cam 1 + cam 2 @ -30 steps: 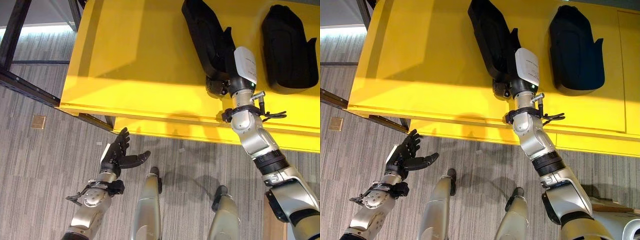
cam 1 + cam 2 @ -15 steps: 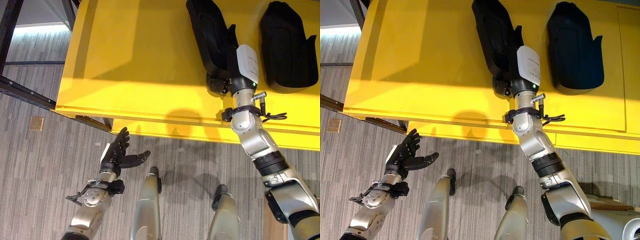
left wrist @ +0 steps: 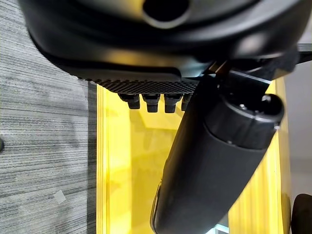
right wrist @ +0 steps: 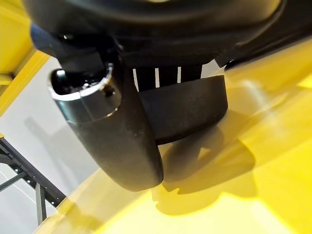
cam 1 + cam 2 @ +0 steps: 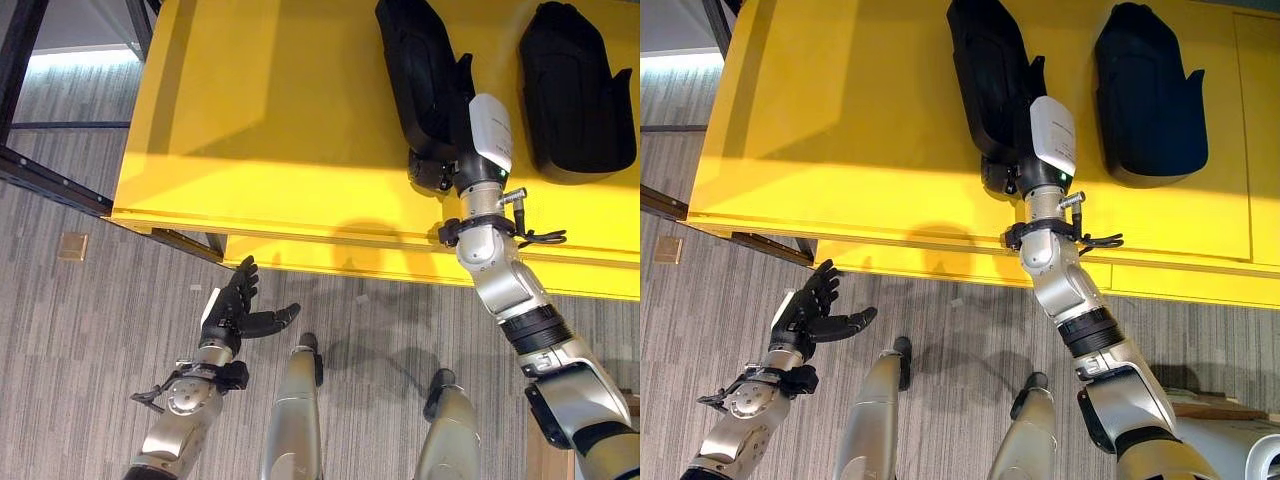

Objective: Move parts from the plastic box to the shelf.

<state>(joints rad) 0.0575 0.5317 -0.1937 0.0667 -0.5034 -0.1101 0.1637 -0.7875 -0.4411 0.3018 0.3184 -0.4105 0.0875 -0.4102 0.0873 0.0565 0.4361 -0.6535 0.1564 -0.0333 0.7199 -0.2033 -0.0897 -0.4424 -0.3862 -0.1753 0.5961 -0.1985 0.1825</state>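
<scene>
Fingers of the right hand (image 5: 440, 168) grip 1 black part (image 5: 420, 70) on the yellow shelf (image 5: 270, 130); the left hand's (image 5: 235, 312) fingers spread open over the floor; another part (image 5: 575, 90) lies beside.

You have grey striped carpet floor (image 5: 80, 330) across the lower half of the head views. At 10 o'clock, a dark metal frame (image 5: 30, 60) runs its beams slantwise over that carpet. A small tan square plate (image 5: 75, 245) lies flat on the floor at 9 o'clock. A pale scrap (image 5: 362, 299) lies near centre. A brown board edge (image 5: 545, 455) shows at 5 o'clock.
</scene>
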